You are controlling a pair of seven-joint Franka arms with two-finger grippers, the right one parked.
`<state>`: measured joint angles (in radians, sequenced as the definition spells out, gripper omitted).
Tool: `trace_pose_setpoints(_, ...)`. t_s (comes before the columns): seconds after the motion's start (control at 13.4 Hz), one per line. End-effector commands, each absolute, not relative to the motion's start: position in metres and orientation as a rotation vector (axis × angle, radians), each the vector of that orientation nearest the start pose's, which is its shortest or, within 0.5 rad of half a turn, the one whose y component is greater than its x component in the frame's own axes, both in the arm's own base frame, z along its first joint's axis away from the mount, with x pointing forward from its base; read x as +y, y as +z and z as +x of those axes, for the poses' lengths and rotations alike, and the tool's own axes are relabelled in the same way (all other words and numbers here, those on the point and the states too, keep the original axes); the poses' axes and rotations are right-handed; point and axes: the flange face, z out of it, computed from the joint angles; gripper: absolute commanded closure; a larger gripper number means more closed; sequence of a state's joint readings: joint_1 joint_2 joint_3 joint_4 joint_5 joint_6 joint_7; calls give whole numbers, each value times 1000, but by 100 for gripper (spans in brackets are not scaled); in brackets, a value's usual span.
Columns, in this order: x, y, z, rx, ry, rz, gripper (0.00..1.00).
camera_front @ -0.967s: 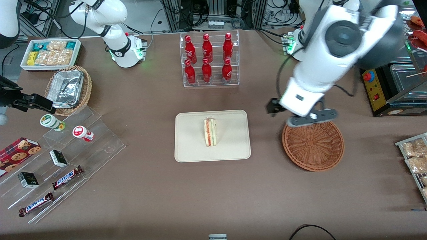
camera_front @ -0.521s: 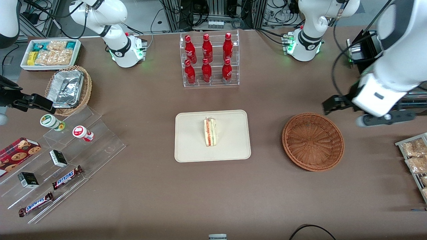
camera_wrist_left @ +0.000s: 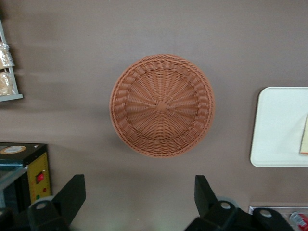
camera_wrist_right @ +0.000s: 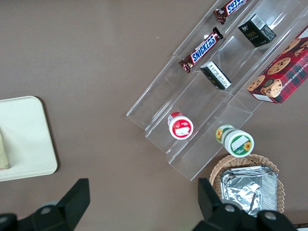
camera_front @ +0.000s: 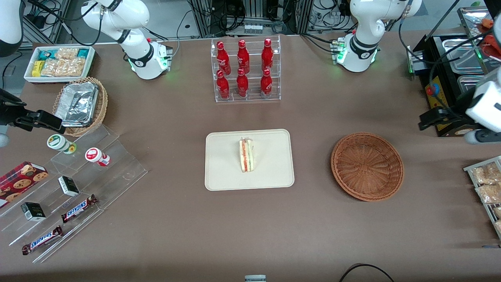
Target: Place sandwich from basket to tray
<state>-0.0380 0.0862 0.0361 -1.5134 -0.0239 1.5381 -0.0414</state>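
The sandwich (camera_front: 246, 155) lies on the cream tray (camera_front: 223, 168) in the middle of the table, its red and green filling edge facing up. The reddish-brown basket (camera_front: 367, 166) stands empty beside the tray, toward the working arm's end. My left gripper (camera_front: 483, 136) hangs at the working arm's end of the table, clear of the basket and well above the cloth. In the left wrist view the gripper (camera_wrist_left: 139, 185) is open and empty, with the basket (camera_wrist_left: 162, 105), the tray (camera_wrist_left: 276, 127) and a sliver of the sandwich (camera_wrist_left: 304, 134) below it.
A clear rack of red bottles (camera_front: 244, 70) stands farther from the front camera than the tray. A black appliance with a red button (camera_front: 438, 102) and a rack of snack packets (camera_front: 485, 184) are near my gripper. Acrylic steps with candy bars (camera_front: 74, 184) lie toward the parked arm's end.
My left arm has swung from above the basket's rim out to the working arm's end of the table. The sandwich, tray and basket have not moved.
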Motion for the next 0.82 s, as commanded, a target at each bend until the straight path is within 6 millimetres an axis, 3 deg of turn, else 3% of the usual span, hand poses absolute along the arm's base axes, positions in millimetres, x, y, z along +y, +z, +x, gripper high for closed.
trace_pose_setpoints(0.0, -2, 607, 557, -14, 45, -3129, 0)
trace_pose_setpoints(0.22, -3, 606, 539, -5, -22, -3123, 0)
trace_pose_setpoints(0.52, 0, 626, 523, 49, -38, -3124, 0)
trace_pose_setpoints(0.74, 10, 638, 525, 36, -23, -3130, 0)
